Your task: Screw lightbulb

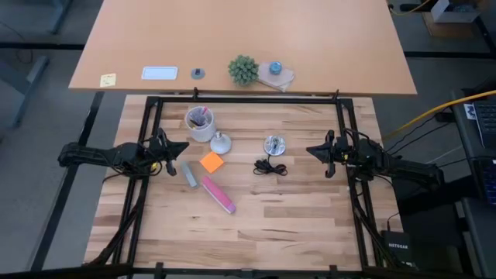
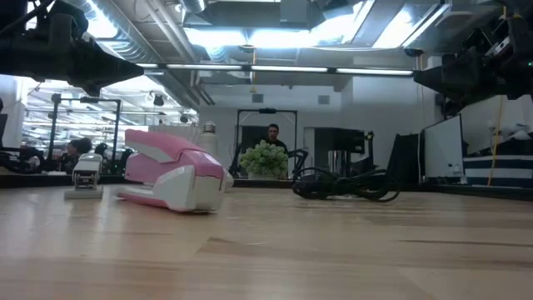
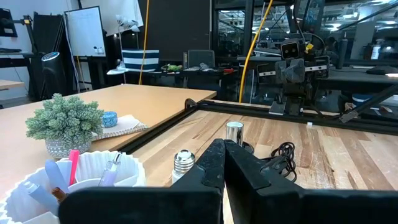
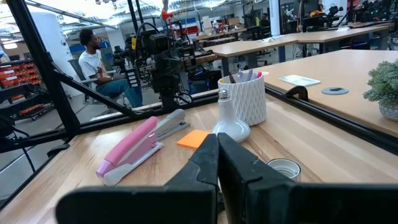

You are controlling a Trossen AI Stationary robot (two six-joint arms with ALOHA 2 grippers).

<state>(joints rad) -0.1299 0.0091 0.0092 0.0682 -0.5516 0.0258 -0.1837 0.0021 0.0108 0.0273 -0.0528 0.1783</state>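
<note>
I see both end effectors, left (image 1: pixel 180 147) and right (image 1: pixel 311 151), closed on nothing. The lightbulb (image 1: pixel 221 142) stands just beyond the left one. My left fingers (image 3: pixel 214 165) hide its lower half.

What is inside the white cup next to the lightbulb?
The cup holds pens, pink and purplish ones showing above the rim in the left wrist view. Its wall hides their lower parts and the cup's bottom. The lightbulb stands beside it.

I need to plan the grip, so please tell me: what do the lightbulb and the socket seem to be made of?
The lightbulb looks like matte white frosted glass or plastic, which one I cannot tell, with a ribbed greyish metal screw base on top. The socket looks like polished metal: it is shiny and reflective, and it has a black cord, probably rubber or plastic coated.
</note>
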